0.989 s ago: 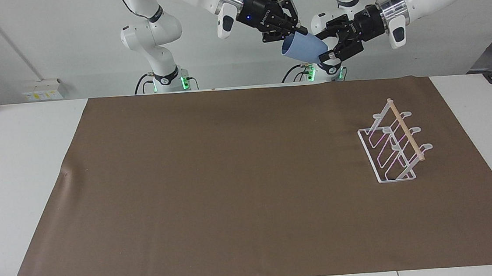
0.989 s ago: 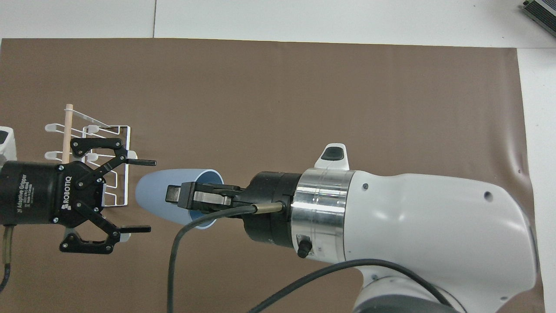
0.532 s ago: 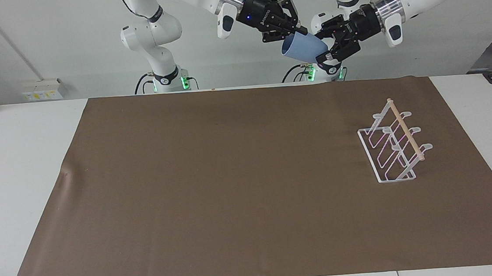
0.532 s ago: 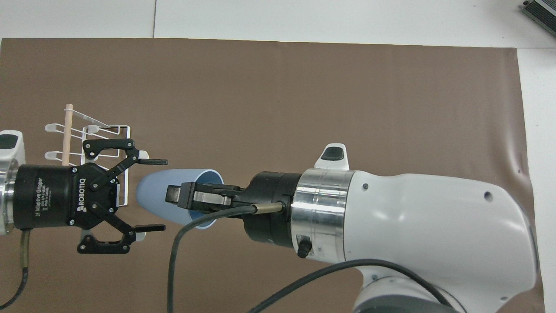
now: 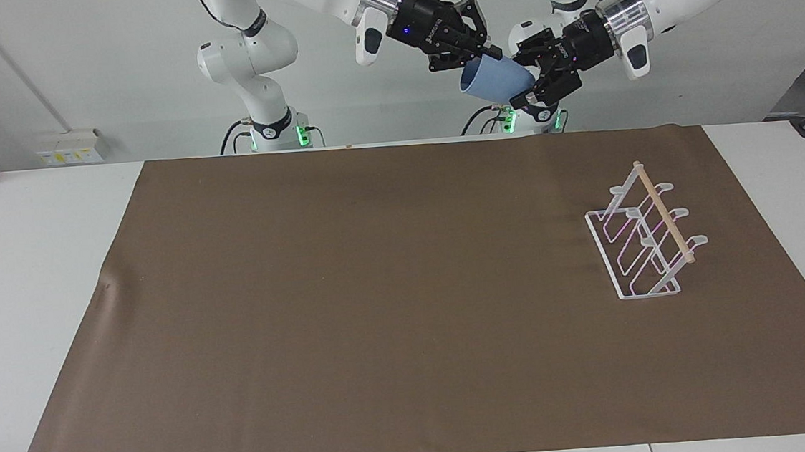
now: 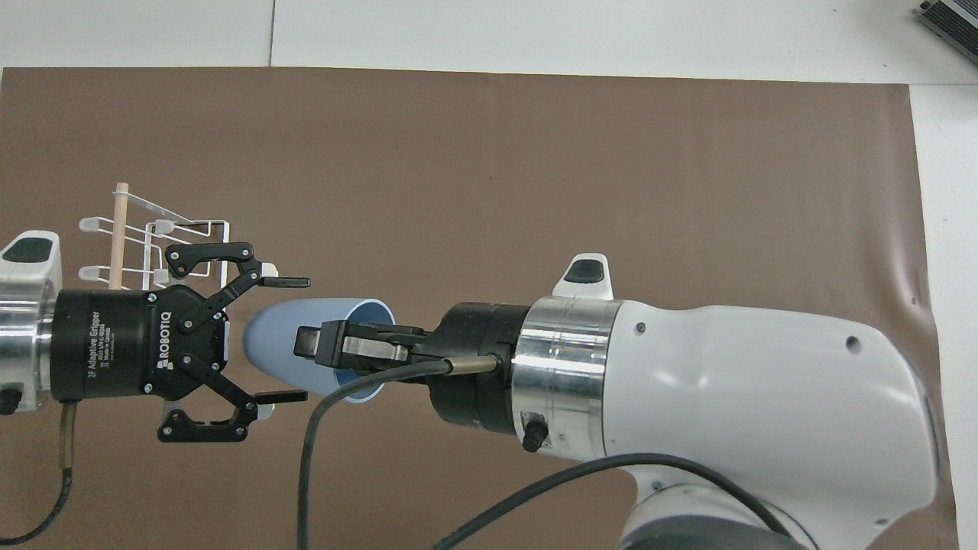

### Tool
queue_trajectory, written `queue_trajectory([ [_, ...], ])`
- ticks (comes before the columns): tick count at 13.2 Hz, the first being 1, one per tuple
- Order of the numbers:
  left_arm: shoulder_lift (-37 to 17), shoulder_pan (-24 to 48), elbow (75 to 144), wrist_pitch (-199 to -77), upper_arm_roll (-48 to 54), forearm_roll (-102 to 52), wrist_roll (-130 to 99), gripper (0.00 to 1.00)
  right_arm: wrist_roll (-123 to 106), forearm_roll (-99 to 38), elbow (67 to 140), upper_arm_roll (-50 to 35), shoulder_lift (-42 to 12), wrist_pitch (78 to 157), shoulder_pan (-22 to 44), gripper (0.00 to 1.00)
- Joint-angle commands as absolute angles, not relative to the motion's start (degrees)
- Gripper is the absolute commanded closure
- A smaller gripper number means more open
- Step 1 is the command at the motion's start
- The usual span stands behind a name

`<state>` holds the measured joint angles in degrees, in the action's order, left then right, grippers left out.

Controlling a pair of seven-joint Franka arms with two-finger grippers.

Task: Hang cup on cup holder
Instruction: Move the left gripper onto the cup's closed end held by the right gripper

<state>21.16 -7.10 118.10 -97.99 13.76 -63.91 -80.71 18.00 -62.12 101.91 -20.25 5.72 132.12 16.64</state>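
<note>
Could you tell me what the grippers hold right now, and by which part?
The right gripper holds the cup by its rim, one finger inside. The left gripper, open around the base, holds nothing.

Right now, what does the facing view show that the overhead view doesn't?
Facing only: both arm bases, and the cup held high in the air, well above the mat.
Overhead only: the right gripper pinching the cup's rim, and the left gripper open around its base.
Both: cup, its open mouth, grippers, and the empty holder toward the left arm's end.
</note>
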Motion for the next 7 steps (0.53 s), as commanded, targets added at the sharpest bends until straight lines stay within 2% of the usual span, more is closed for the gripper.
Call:
queue_trajectory([
  [1,23.20,-7.47,120.06,-98.61,13.71,-64.16,-81.21,0.00,18.63,-63.11,103.54,-20.83,7.56,132.71,15.73,1.00],
  [2,23.20,-7.30,120.06,-98.61,13.71,-64.07,-81.47,0.01,18.63,-63.11,103.54,-20.83,7.56,132.71,15.73,1.00],
  [3,23.20,-7.38,120.06,-98.53,13.71,-63.99,-81.21,0.19,18.72,-63.11,103.54,-20.83,7.56,132.71,15.73,1.00],
  [4,23.20,-7.56,120.06,-98.44,13.71,-63.98,-80.86,0.52,18.72,-63.02,103.54,-20.83,7.56,132.71,15.73,1.00],
  [5,23.29,-7.47,119.97,-98.35,13.62,-63.90,-80.86,0.99,18.72,-63.10,103.71,-20.83,7.56,132.71,15.73,1.00],
  [7,23.29,-7.29,119.53,-98.44,13.62,-62.41,-80.86,1.00,18.89,-63.11,103.97,-20.83,7.82,132.71,15.82,1.00],
])
